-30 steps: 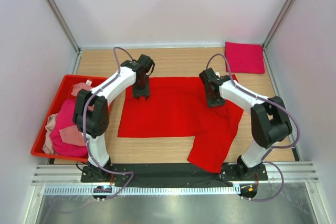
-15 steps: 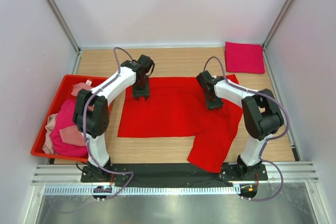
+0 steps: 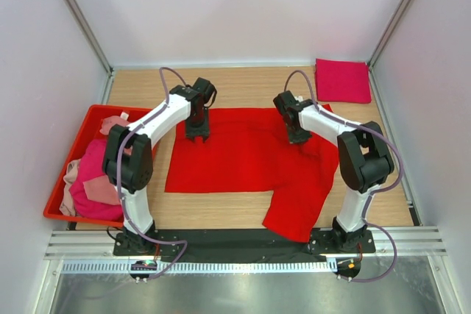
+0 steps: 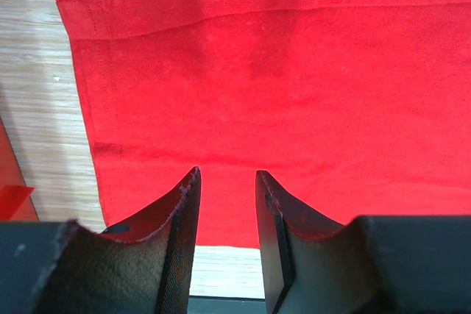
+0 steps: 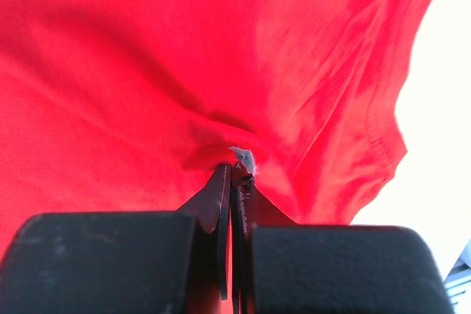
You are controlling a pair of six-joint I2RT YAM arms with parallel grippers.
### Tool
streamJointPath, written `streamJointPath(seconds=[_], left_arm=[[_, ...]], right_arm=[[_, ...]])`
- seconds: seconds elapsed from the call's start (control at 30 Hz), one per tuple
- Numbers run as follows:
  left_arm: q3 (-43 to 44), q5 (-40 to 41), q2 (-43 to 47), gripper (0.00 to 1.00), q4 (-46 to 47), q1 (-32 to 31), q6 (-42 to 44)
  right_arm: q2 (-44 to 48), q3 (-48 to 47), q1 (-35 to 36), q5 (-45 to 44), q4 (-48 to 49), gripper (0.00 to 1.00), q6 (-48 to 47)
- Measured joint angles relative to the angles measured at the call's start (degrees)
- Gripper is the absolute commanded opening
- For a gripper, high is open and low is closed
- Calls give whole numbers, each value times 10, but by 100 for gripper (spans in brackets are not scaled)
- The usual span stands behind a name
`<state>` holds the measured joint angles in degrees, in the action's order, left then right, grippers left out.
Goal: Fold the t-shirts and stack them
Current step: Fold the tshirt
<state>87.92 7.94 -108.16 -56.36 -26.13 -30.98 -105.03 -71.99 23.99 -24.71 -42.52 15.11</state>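
A bright red t-shirt (image 3: 243, 156) lies spread flat on the wooden table, one part hanging toward the near edge at the right. My left gripper (image 3: 197, 136) is open just above its back left part; in the left wrist view (image 4: 227, 178) the red cloth (image 4: 280, 71) lies flat under the apart fingers. My right gripper (image 3: 296, 137) is shut on a pinch of the red t-shirt near its back right; the right wrist view (image 5: 234, 163) shows cloth (image 5: 147, 71) bunched at the fingertips. A folded magenta-crimson t-shirt (image 3: 343, 80) lies in the back right corner.
A red plastic bin (image 3: 99, 112) stands at the left, holding a magenta t-shirt (image 3: 99, 174) and pale pink cloth (image 3: 110, 124). Its corner shows in the left wrist view (image 4: 11, 196). White walls close in the table on three sides.
My right gripper has shifted a little back and left with the red cloth pinched in it, and its arm has swung inward. The left arm has not moved.
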Motion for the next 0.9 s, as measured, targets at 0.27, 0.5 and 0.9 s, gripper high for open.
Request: streamJointPath(seconds=[0.27, 0.5, 0.9], left_arm=[[0, 0, -13, 37, 0, 0, 12], [0, 0, -17, 37, 0, 0, 19], [0, 0, -17, 37, 0, 0, 32]], right_arm=[[-50, -78, -38, -7, -2, 1, -2], [-99, -139, -92, 7, -2, 1, -5], [-153, -269, -113, 8, -43, 30, -16]])
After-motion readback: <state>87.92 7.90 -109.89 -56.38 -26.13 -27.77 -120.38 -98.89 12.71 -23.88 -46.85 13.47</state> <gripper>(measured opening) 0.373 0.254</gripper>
